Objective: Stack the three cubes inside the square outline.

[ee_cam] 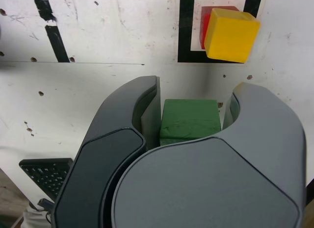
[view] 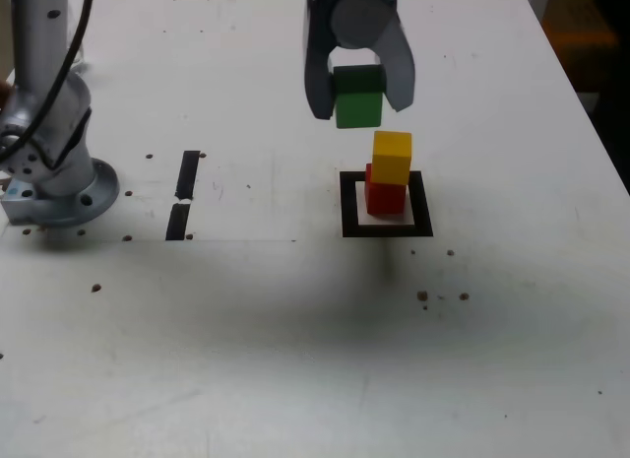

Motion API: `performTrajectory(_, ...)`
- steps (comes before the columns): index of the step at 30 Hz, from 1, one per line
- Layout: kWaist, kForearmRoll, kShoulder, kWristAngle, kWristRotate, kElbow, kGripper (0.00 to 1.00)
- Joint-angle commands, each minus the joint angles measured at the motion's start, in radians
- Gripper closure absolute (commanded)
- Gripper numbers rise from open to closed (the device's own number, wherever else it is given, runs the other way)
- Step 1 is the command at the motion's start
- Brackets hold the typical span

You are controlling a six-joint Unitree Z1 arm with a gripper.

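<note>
Gripper (view: pixel 358 96) clamping level green cube (view: pixel 358 106)

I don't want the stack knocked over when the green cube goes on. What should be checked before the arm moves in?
1. Grip: gripper shut on the green cube, held clear of the table: ok.
2. Base: red cube sits inside the square outline: ok.
3. Second tier: yellow cube rests on the red one but is offset, overhanging one side in the wrist view: not ok.
4. Alignment: green cube is not yet over the yellow cube, still to the exterior view's left: not ok.
5. Height: green cube's underside looks above the yellow top, but clearance: cannot tell.
</note>
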Motion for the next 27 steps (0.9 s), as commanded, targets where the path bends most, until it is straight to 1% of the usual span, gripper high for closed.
performTrajectory(1,0.002,0.0,0.015,-0.001,0.003,-0.006,0.9)
performTrajectory(4,0.002,-0.008,0.036,0.006,0.012,-0.017,0.9)
performTrajectory(11,0.023,-0.027,0.073,0.046,0.042,-0.028,0.9)
performTrajectory(18,0.054,-0.033,0.086,0.068,0.069,-0.029,0.9)
performTrajectory(22,0.062,-0.044,0.099,0.072,0.079,-0.028,0.9)
performTrajectory(27,0.063,-0.067,0.117,0.058,0.085,-0.026,0.9)
